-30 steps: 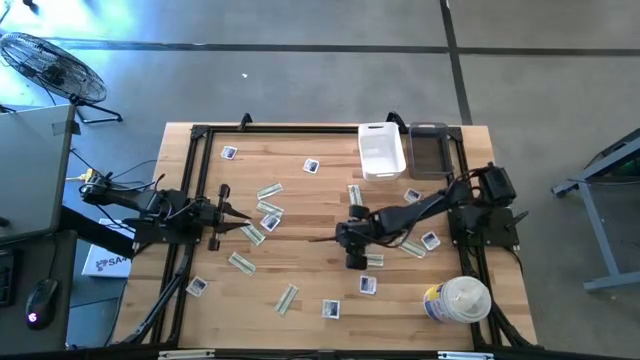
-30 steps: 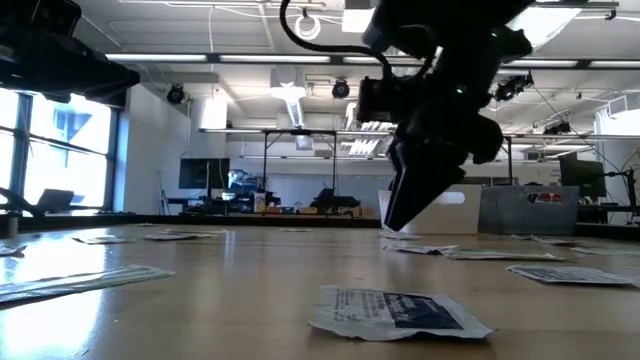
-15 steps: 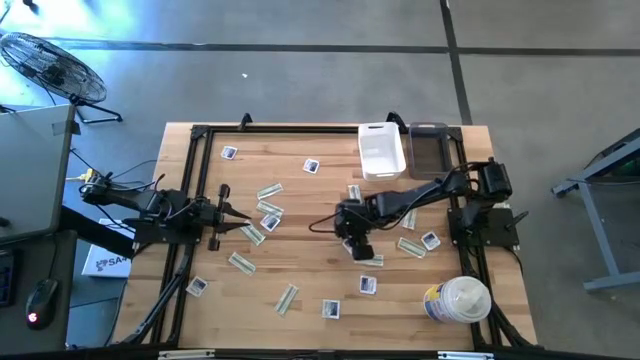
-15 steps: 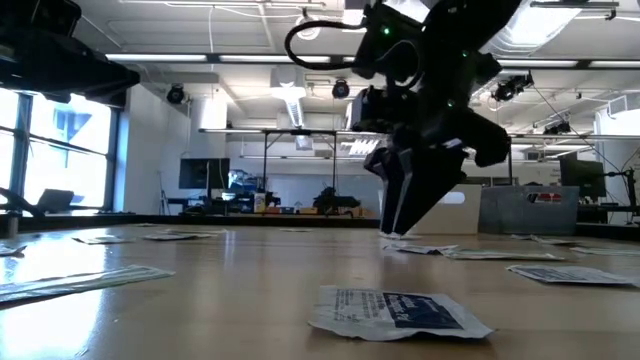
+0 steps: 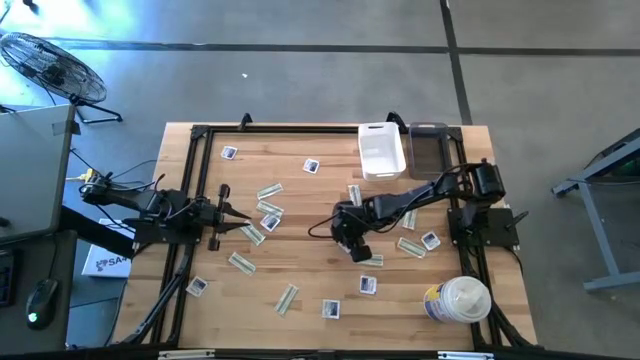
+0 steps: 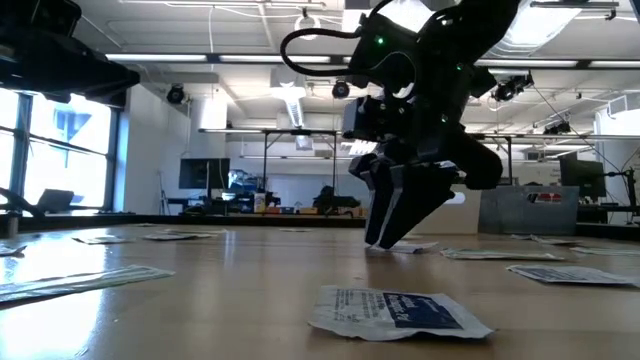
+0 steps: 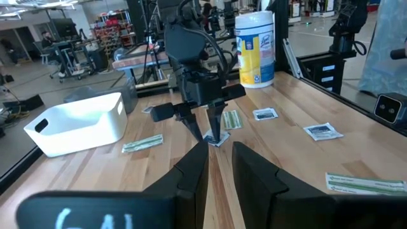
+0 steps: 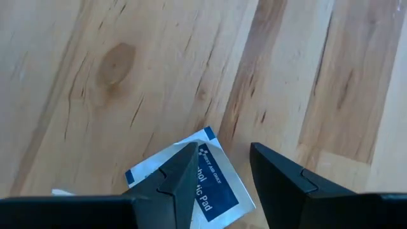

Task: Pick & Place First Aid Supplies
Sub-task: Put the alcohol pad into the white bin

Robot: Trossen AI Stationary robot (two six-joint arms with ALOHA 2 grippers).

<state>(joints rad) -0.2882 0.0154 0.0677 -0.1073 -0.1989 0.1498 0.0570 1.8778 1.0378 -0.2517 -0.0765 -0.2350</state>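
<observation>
Small first aid packets lie flat all over the wooden table: square white ones (image 5: 311,166) (image 5: 367,285) and narrow green-beige strips (image 5: 269,190) (image 5: 241,262). My right gripper (image 5: 352,243) points down at mid-table, open, its tips at table level (image 6: 385,240). In the right wrist view it (image 8: 222,152) stands over one square white packet with blue print (image 8: 210,184), which lies flat on the wood. My left gripper (image 5: 232,215) waits open over the table's left side, level, aimed toward the right arm. My right gripper comes from above, pointing down. One fingertip (image 8: 184,162) lies over the upper corner of the square packet (image 8: 205,149), the other (image 8: 270,162) beside it over bare wood. I cannot tell whether the finger touches the packet, which lies flat on the table.
A white bin (image 5: 381,150) and a dark bin (image 5: 428,150) stand at the far edge. A big white canister (image 5: 458,298) stands at the near right corner. A black frame (image 5: 190,190) runs along the table's sides. More packets lie near the gripper (image 5: 411,246) (image 6: 400,310).
My right gripper has turned about its wrist, shifted a little toward the table's left and come down until its tips are at the table beside the square packet. The packets have stayed in place.
</observation>
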